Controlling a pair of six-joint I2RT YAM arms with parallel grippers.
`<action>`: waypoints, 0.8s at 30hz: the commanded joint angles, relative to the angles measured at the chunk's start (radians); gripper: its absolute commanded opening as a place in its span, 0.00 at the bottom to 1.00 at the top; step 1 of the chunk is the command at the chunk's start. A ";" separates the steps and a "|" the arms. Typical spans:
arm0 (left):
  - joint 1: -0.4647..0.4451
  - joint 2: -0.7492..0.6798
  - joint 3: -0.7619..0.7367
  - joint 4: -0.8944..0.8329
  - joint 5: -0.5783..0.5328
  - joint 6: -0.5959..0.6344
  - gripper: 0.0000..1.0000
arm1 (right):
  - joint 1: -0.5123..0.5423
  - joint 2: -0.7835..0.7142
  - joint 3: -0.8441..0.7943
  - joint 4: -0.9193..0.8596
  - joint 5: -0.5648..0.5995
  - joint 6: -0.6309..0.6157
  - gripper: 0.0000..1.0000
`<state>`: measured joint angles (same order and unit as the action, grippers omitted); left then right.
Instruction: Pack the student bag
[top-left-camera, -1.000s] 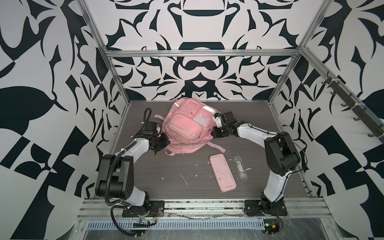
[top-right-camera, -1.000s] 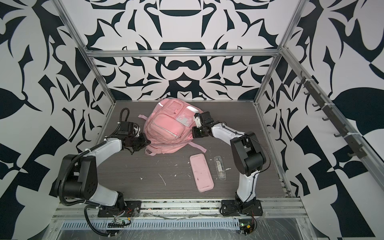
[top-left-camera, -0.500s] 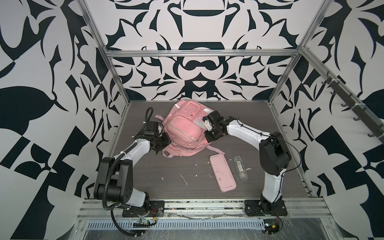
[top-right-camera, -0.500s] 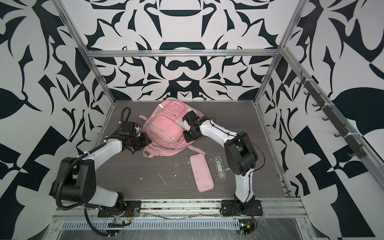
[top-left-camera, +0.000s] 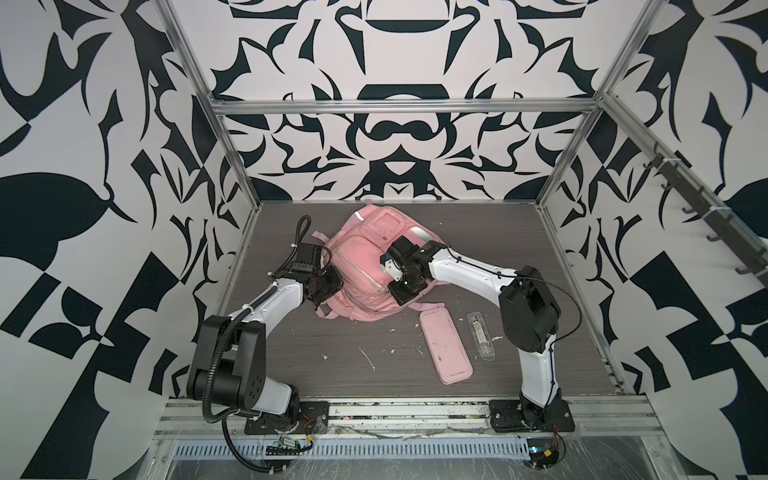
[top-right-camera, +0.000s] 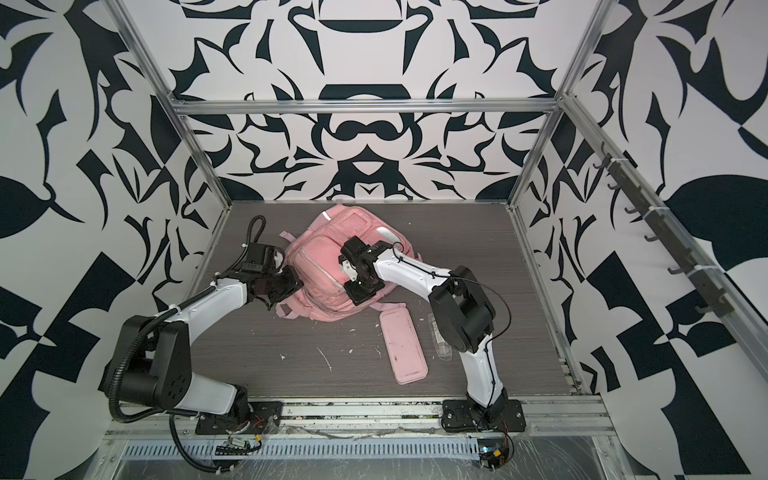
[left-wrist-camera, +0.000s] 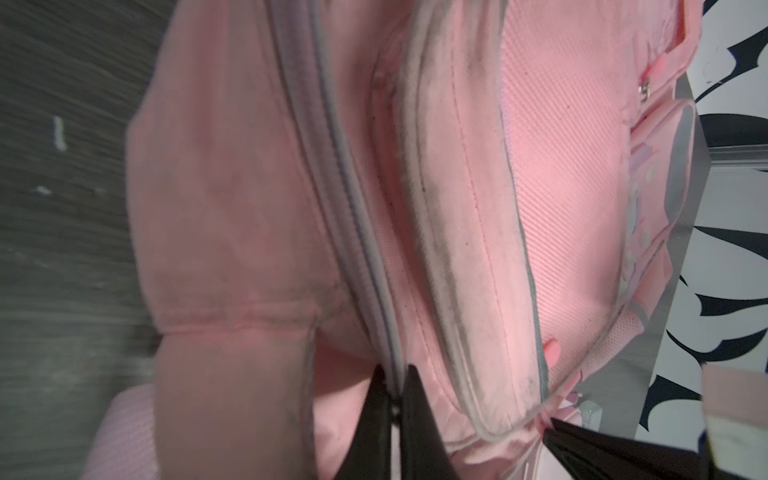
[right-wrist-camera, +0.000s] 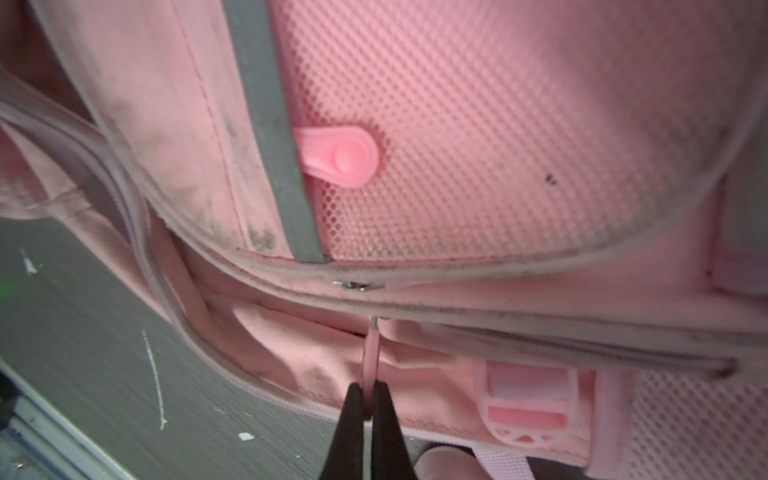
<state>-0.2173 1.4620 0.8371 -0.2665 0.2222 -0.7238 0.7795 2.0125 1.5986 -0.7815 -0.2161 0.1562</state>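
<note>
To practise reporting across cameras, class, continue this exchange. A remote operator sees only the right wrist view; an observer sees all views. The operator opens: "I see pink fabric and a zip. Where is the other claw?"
Observer: The left claw is shut on a grey zip line at the side of the student bag.
Operator: My right claw pinches the zip pull. What lies outside the bag?
Observer: A pink pencil case lies flat on the table, in front of the bag.
Operator: Anything more?
Observer: A clear packet lies right of the case, apart from it, in a top view.
</note>
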 joint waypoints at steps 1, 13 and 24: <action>-0.036 -0.023 -0.009 0.019 0.098 -0.008 0.09 | 0.057 -0.044 0.060 0.132 -0.216 0.015 0.00; -0.036 -0.108 0.057 -0.103 0.087 0.063 0.43 | -0.044 -0.158 -0.084 0.141 -0.171 0.003 0.00; -0.082 -0.067 0.044 -0.075 0.177 0.006 0.44 | -0.056 -0.184 -0.109 0.133 -0.168 -0.008 0.00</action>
<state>-0.2977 1.4055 0.8917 -0.3340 0.3645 -0.6971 0.7277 1.8812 1.4914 -0.6685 -0.3779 0.1612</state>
